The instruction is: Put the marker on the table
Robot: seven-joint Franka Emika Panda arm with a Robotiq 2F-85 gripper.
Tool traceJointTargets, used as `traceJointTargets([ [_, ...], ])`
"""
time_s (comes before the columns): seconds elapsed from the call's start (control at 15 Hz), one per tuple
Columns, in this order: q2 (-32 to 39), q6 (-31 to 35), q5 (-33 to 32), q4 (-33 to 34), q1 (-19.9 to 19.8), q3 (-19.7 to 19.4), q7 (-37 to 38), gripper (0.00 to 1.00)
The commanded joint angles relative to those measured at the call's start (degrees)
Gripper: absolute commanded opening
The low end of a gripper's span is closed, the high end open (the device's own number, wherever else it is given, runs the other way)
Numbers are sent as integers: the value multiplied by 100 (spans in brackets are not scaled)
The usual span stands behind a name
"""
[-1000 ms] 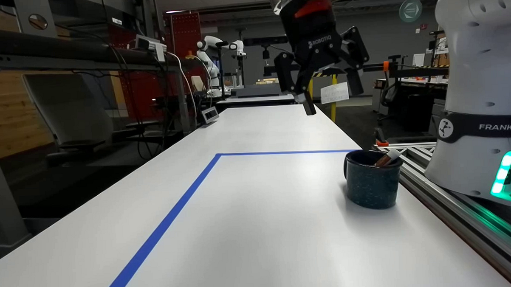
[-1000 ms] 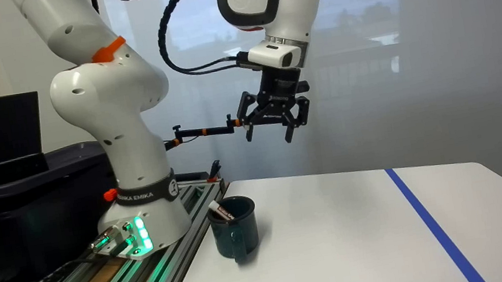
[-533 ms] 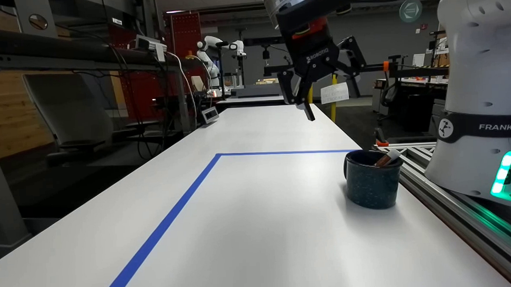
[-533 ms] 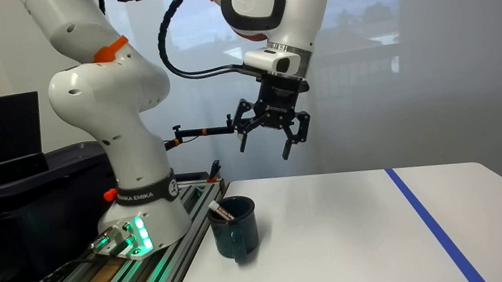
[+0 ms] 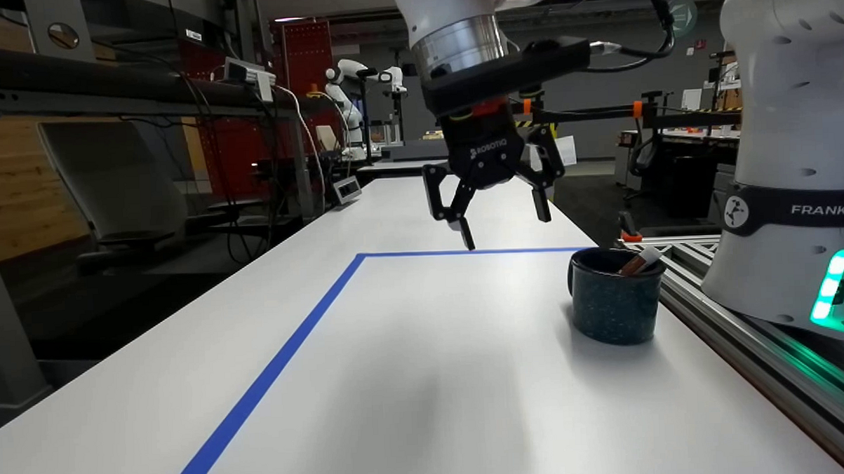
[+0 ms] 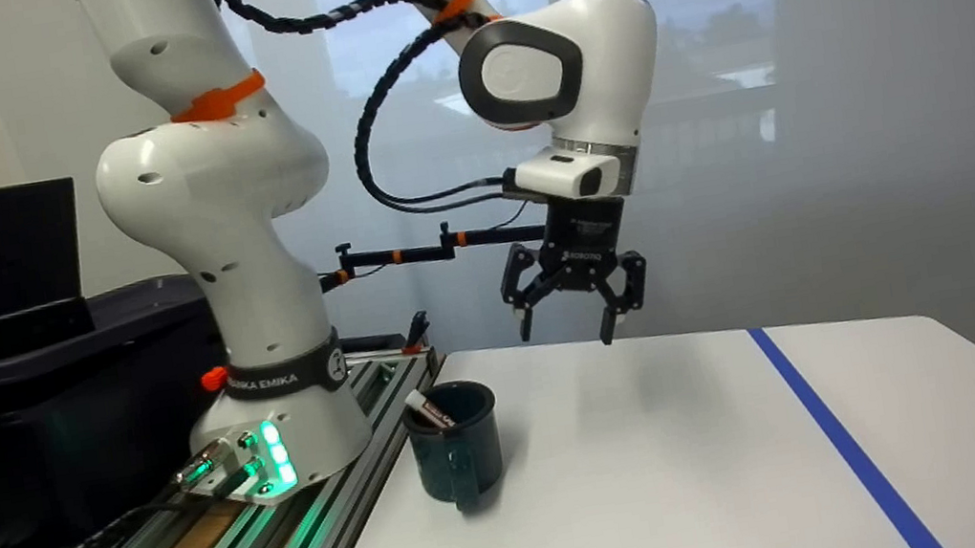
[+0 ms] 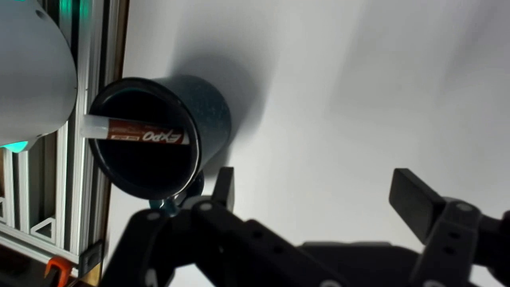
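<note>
In an exterior view, the white table (image 5: 425, 314) is seen to be stretched from six o'clock toward twelve, and blue tape (image 5: 275, 368) is laid on it from between seven and eight o'clock to a corner near nine, then across toward three. Between three and four o'clock, the dark speckled cup (image 5: 615, 306) is set upright on the table, near the edge along which the metal rail (image 5: 742, 345) is fixed. Inside that cup the marker (image 7: 147, 130) is rested at a tilt; in the wrist view its white end is shown past the rim at nine o'clock, its brown body is lettered EXPO, and the cup's handle (image 7: 163, 205) is turned toward five. Just past three, the robot's white base (image 5: 781, 273) is mounted, and on it a green light strip (image 5: 831, 284) is lit. Farther back, the gripper (image 5: 508, 234) is held above the table, toward ten o'clock from the cup and apart from it; its fingers (image 7: 414, 201) are spread wide and pointed down, and are seen at seven and four o'clock in the wrist view. Past nine, a grey chair (image 5: 114, 177) is seen, and at ten o'clock a small grey box (image 5: 347, 190) is placed by the table's edge. Farthest off, at eleven o'clock, a second white arm (image 5: 351, 113) is seen near red perforated panels (image 5: 309, 58).
</note>
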Motion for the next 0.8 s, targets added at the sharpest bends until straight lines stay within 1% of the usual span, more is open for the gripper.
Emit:
traceJointTargets([
  [0.0, 400, 243, 708, 11, 402, -282, -574, 100],
  [0.2, 424, 96, 981, 21, 476, -376, -701, 100],
  [0.4, 344, -283, 1008, 37, 459, -465, -603, 100],
  [0.6, 240, -1111, 713, 66, 367, -562, -415, 100],
  [0.73, 247, -1600, 271, 90, 307, -571, -113, 100],
])
